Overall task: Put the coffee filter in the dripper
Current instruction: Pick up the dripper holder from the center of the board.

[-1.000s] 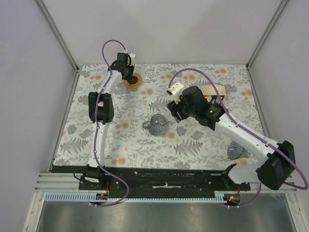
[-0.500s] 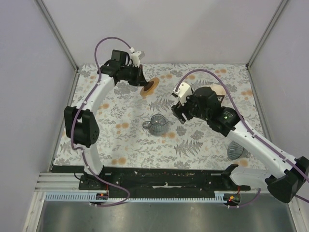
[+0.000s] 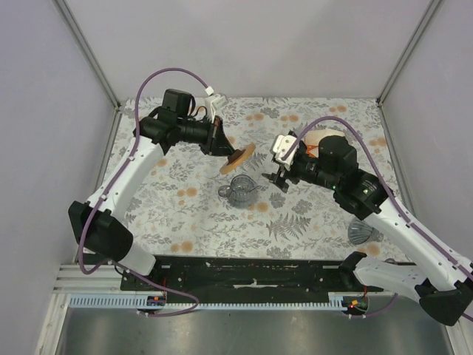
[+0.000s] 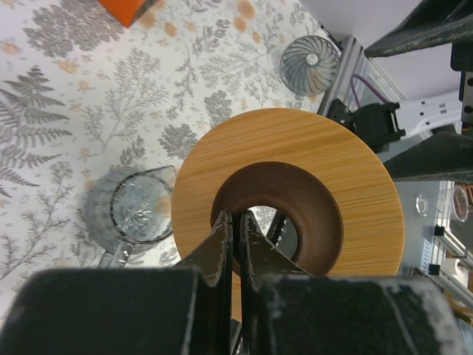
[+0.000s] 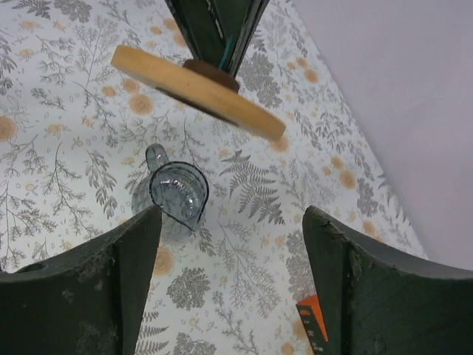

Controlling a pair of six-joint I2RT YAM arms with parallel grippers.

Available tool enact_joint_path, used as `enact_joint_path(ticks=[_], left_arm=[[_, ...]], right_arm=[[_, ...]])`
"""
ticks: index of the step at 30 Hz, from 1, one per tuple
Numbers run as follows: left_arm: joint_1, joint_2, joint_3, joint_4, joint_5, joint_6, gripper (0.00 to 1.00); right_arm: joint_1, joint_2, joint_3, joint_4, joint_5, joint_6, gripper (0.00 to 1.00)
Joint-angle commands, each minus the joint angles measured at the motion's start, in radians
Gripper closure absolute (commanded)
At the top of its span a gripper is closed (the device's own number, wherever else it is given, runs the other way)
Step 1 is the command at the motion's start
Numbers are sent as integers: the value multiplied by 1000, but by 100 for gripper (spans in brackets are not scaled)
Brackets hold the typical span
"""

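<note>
The dripper, a small dark see-through cup with a side handle, stands upright mid-frame on the worktop, mouth up, handle toward frame left. The left fingers pinch a tan ring by its hole. The right fingers are spread, empty.

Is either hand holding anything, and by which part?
The left hand pinches the wooden ring at the edge of its centre hole; the right hand holds nothing.
</note>
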Motion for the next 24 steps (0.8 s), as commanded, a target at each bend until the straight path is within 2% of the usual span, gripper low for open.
enact_joint_path(ticks=[1,10,13,18,19,20,22,24], left_arm=[[-42,-76,-16,-22,72,36,98],[-107,-87,-30,-26,105,28,98],[-110,-93,-42,-26,108,41,98],[-110,-93,-35,-36,100,56,98],[-110,-90,-30,-35,88,61,98],[-108,-91,-29,-35,72,62,98],[-108,-93,-20,-35,27,67,98],[-107,-90,-9,-38,-33,73,98]], right_arm=[[4,-9,8,93,-105,-48,16],[6,79,54,127,-242,-39,18],[4,103,75,123,-274,-51,24],[4,136,87,103,-364,-42,66],[6,140,86,95,-377,-33,79],[4,140,81,87,-383,-27,87],[4,134,65,86,-381,-10,100],[3,134,42,92,-369,25,100]])
